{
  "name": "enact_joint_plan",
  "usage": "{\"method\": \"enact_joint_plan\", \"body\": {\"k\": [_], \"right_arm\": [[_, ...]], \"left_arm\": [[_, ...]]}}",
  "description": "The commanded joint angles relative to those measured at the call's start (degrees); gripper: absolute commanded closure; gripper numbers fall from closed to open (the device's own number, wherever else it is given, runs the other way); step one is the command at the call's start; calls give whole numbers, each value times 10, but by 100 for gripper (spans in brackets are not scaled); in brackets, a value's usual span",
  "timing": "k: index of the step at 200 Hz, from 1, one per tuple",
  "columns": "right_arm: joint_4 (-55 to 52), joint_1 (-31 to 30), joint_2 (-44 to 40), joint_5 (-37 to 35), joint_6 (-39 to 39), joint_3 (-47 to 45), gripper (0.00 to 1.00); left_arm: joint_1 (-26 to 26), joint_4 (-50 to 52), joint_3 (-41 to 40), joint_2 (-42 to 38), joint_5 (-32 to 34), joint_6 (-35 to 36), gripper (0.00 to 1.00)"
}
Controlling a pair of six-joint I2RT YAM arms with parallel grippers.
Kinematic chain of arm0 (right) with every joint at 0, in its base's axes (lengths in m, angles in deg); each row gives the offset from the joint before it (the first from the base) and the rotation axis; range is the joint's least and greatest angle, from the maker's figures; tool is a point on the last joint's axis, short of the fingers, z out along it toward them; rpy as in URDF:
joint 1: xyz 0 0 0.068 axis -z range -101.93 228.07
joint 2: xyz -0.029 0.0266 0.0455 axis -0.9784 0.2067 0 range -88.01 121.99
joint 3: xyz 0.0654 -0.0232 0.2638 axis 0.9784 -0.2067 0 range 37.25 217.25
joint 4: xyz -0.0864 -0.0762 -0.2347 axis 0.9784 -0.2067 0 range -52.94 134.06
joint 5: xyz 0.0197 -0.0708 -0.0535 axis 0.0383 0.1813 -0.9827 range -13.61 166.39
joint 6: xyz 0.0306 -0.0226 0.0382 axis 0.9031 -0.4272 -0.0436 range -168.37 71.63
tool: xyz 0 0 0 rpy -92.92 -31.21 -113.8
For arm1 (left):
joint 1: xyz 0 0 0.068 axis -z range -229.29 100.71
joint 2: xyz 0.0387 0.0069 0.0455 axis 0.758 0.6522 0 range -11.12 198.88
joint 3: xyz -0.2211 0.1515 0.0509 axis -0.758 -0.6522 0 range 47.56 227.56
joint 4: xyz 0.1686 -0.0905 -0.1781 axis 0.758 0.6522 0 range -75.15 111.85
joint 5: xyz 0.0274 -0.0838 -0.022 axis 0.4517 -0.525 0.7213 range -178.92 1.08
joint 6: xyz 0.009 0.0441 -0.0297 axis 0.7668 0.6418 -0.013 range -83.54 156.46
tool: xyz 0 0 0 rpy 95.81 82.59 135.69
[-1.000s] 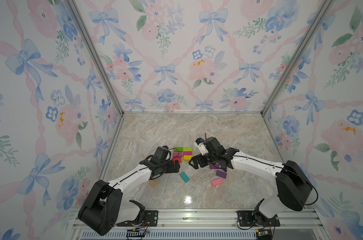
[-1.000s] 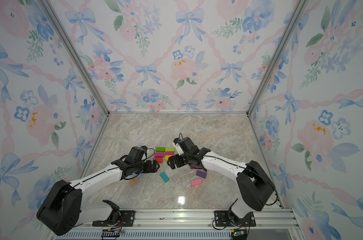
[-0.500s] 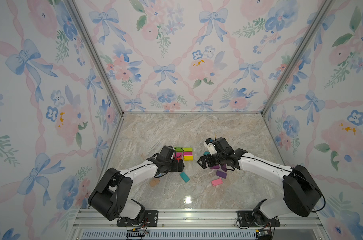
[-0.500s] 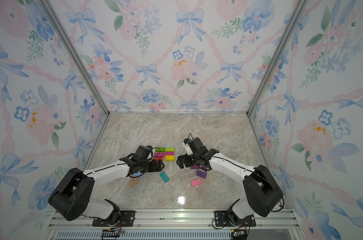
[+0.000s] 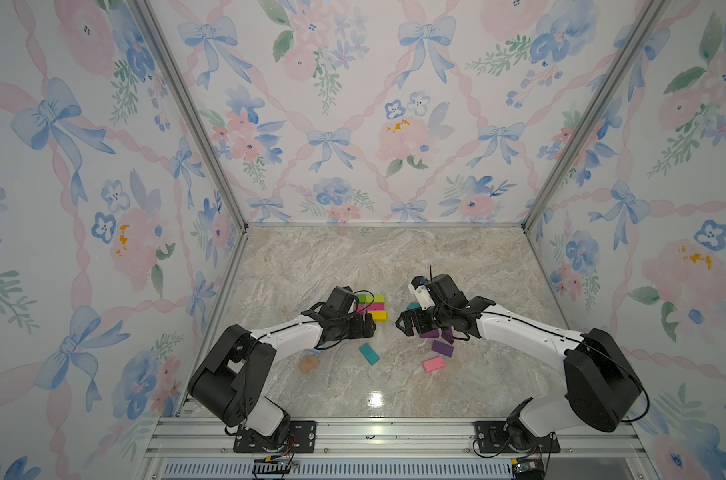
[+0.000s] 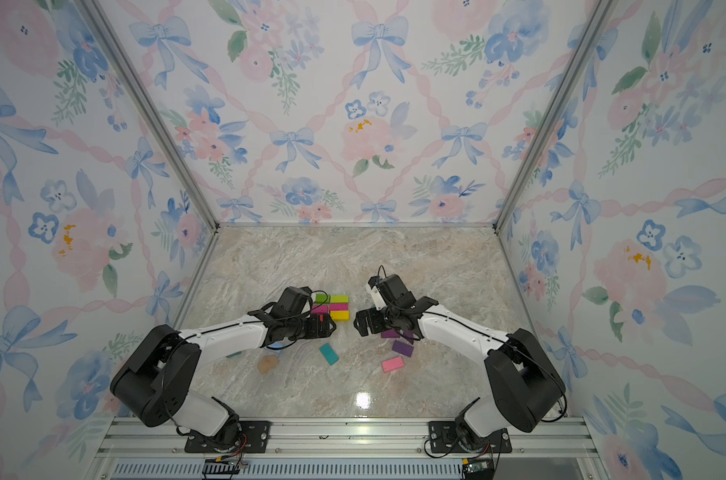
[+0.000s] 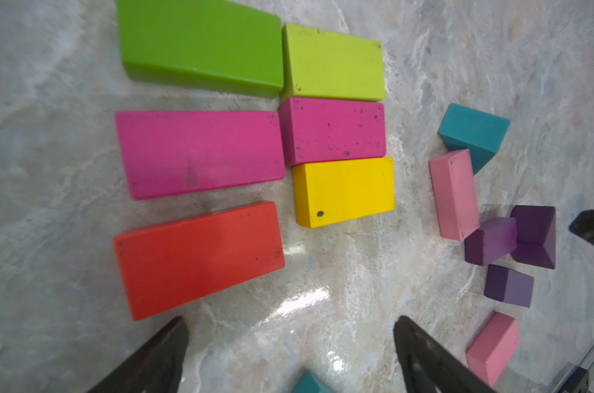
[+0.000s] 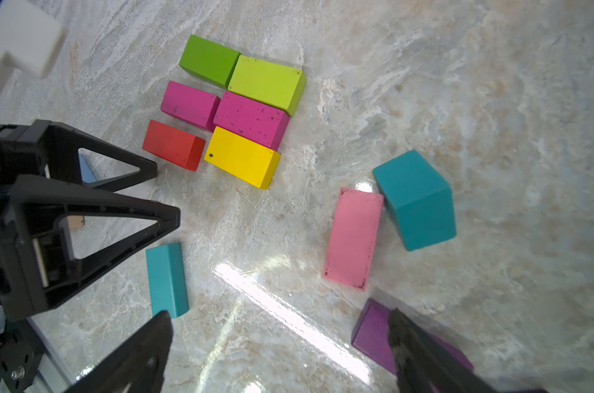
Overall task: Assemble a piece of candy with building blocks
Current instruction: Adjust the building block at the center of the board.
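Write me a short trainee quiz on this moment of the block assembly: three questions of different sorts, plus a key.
1. True or false: the left tool is gripping the red block.
2. Which block lies right against the yellow block? A) a magenta block B) a tan block C) a purple block
3. How many blocks make up the two-column grid?

Key: 1. False; its jaws stand open with nothing between them. 2. A. 3. Six.

No legible text or labels
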Motion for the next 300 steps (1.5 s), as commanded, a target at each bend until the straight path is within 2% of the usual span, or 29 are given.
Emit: {"method": "enact_joint_plan", "body": {"k": [1, 112, 221, 259, 300], "right_arm": [[-2, 6, 2, 3, -11, -2, 1], [-5, 7, -6, 1, -11, -2, 1], [-13, 14, -16, -2, -17, -2, 1], [-18, 9, -19, 0, -16, 4, 1], [4, -19, -4, 11, -1, 8, 1]], "left_arm": [[4, -7, 8, 17, 7, -15, 3], [9, -56, 8, 44, 23, -58, 3], [9, -66, 15, 61, 20, -59, 4], [5, -65, 13, 47, 10, -60, 4], [-16, -65, -10, -8, 0, -44, 4]]}}
